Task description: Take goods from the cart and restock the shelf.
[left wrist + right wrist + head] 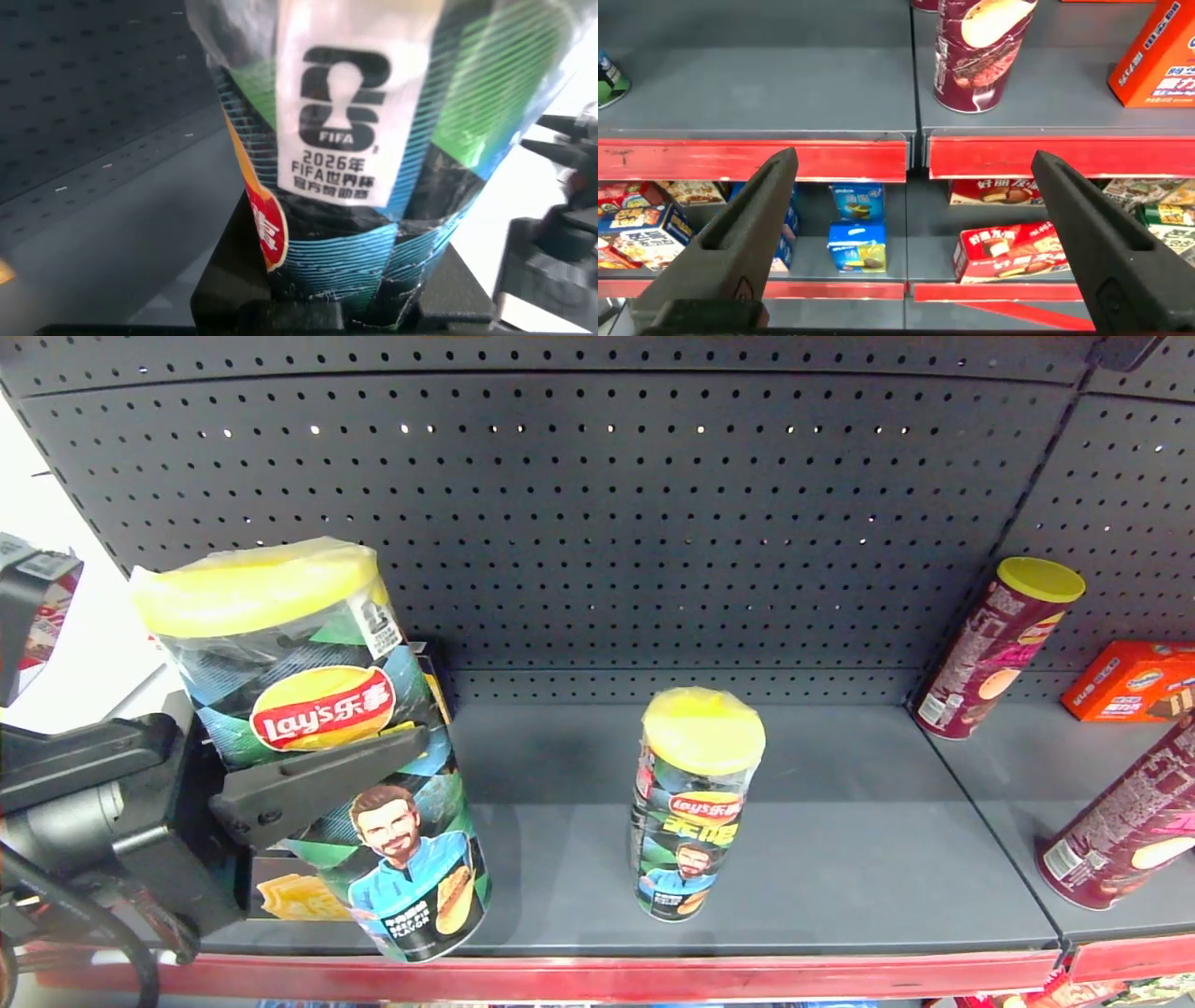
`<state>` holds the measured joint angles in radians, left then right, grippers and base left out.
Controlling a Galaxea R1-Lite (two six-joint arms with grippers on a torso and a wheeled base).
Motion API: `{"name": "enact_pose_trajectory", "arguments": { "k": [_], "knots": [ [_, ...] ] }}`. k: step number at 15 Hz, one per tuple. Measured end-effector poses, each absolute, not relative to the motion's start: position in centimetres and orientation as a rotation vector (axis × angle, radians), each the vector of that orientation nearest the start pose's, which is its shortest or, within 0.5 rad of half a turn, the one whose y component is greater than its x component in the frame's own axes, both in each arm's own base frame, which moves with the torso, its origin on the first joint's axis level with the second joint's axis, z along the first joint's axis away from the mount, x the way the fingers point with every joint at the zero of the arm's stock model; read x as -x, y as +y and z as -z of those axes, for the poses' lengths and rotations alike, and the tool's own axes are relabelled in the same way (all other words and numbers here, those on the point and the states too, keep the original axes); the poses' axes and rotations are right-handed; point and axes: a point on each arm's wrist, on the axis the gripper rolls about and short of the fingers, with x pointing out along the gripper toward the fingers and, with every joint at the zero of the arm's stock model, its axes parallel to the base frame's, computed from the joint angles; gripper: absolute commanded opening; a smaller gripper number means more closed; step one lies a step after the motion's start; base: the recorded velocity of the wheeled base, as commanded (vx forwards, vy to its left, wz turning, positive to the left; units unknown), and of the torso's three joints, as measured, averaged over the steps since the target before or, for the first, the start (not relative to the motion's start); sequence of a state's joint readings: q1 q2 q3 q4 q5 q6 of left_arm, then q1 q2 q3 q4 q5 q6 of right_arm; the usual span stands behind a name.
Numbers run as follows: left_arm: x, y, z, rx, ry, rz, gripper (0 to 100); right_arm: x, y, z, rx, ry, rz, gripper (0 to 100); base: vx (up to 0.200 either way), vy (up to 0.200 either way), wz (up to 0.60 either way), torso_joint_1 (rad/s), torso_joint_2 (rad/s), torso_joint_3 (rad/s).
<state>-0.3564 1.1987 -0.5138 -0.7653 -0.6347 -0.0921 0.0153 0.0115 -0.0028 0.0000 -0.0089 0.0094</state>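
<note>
Your left tool [378, 754] clamps the tilted chip can [322, 707] at the shelf's [840, 840] front-left corner; your right tool [915, 157] gapes wide, empty; release it tilted and the can may topple off the front edge; its loose wrap invites slipping.

Dark grey shelf [840, 859] w/ perforated back panel [597, 523] & red front strip [597, 975] is split into two bays. In the left bay a yellow-lidded middle chip can [695, 803] is stood upright, near the front edge. At the left front edge a left chip can [317, 737] is seen; contact w/ the shelf can't be told. A dark box [280, 896] is partly hidden behind it. In the right bay a back maroon can [994, 649] is set by the panel, an orange box [1130, 681] beside it, & a front maroon can [1120, 840] near the front edge
</note>
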Motion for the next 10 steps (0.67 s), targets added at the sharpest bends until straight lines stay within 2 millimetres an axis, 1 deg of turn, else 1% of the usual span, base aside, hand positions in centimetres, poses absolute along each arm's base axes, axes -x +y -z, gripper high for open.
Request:
{"name": "enact_pose_trajectory", "arguments": {
  "k": [4,7,8,10],
  "knots": [
    [-15.6,-7.7,-24.2,0.07,-0.055,1.023,0,2.2,-0.1,-7.6,-0.008,0.009,-0.006,100,0.0,0.0,0.0,0.0,0.0,0.0],
    [-16.1,-8.1,-24.2,0.049,-0.058,1.063,0,2.2,-0.1,-7.6,-0.008,0.01,-0.006,100,0.0,0.0,0.0,0.0,0.0,0.0],
    [-16.3,-8.3,-24.1,0.022,-0.067,1.075,0,2.2,-0.1,-7.6,-0.008,0.01,-0.006,100,0.0,0.0,0.0,0.0,0.0,0.0],
    [-17.6,-8.9,-23.7,-0.071,-0.091,1.087,0,2.2,-0.1,-7.6,-0.008,0.01,-0.005,100,0.0,0.0,0.0,0.0,0.0,0.0]
  ]
}}
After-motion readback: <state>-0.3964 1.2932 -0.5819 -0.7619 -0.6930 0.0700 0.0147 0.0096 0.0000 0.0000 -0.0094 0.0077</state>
